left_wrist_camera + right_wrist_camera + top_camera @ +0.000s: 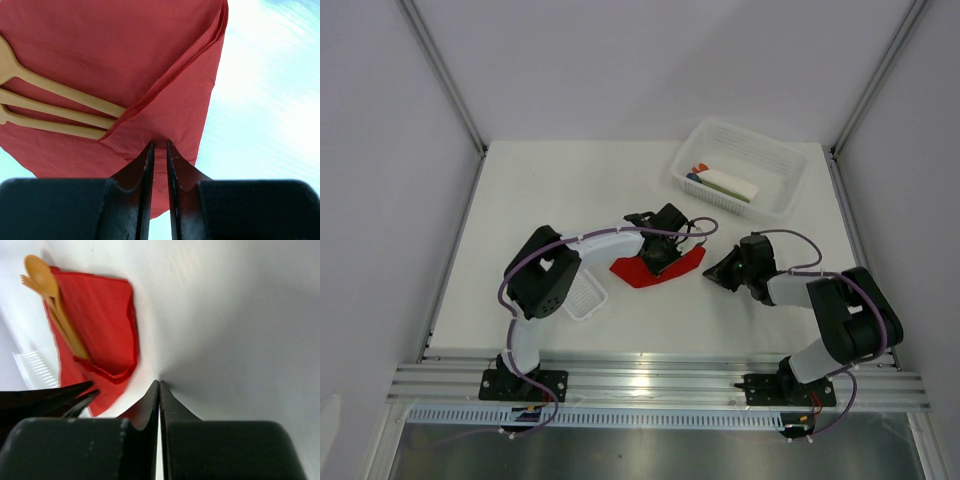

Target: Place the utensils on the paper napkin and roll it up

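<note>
Three utensils [55, 109] lie partly under napkin [125, 45] fold; left gripper [159, 150] pinches the fold, right gripper [159, 390] clenched, empty. Hard pull may tear paper or spill utensils.

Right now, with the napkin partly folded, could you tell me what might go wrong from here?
1. The left tool pinches only a thin fold of the paper napkin; the paper may tear or slip free when pulled.
2. The utensils are tucked in at the handles alone, so they could slide out.
3. The right tool is shut, off the napkin; nothing pins the sheet, which may drag.
</note>
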Available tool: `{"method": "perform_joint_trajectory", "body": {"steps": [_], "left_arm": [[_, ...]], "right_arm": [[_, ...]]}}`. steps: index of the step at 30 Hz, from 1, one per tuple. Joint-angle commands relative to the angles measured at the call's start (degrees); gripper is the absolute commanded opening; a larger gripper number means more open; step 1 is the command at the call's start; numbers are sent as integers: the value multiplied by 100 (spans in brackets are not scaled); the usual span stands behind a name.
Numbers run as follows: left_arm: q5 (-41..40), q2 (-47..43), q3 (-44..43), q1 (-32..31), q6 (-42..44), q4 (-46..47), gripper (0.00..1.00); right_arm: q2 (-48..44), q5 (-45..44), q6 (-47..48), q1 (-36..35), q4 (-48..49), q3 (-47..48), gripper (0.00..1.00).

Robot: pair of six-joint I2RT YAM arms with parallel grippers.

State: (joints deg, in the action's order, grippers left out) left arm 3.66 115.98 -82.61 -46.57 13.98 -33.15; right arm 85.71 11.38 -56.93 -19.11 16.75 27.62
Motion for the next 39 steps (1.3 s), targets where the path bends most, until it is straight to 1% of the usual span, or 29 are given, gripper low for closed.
{"method": "perform_joint_trajectory", "body": {"steps": [1,5,12,15,19,21,27,30,31,32,35,38,39], "left_arm": [[47,-58,60,42,0,27,19],[47,-67,104,51,17,54,19],[38,-50,78,51,35,63,19],[38,-23,78,42,44,54,20],[29,-23,43,51,61,54,20],[29,-23,52,51,61,45,20],[29,-23,61,51,61,63,20],[21,-23,61,51,70,54,20],[21,-32,61,51,70,54,20],[21,-23,61,51,70,54,20],[21,-14,52,51,70,54,20],[29,-23,61,51,70,63,20],[38,-14,87,51,70,54,20]], "right_arm": [[463,-4,6,135,248,16,0],[1104,-65,50,259,328,182,0],[1588,101,-64,268,504,358,0],[1685,268,-196,259,855,315,0],[1922,777,-493,259,1452,288,0],[1879,805,-582,259,1524,192,0],[1159,515,-354,285,1059,68,0],[746,348,-424,285,611,-19,0],[615,278,-442,277,314,-54,0],[344,147,-468,285,198,-115,0],[-1,-47,-451,163,-23,-353,0],[33,-197,-451,-56,-6,-354,0],[251,-206,-486,-92,134,-345,0]]}}
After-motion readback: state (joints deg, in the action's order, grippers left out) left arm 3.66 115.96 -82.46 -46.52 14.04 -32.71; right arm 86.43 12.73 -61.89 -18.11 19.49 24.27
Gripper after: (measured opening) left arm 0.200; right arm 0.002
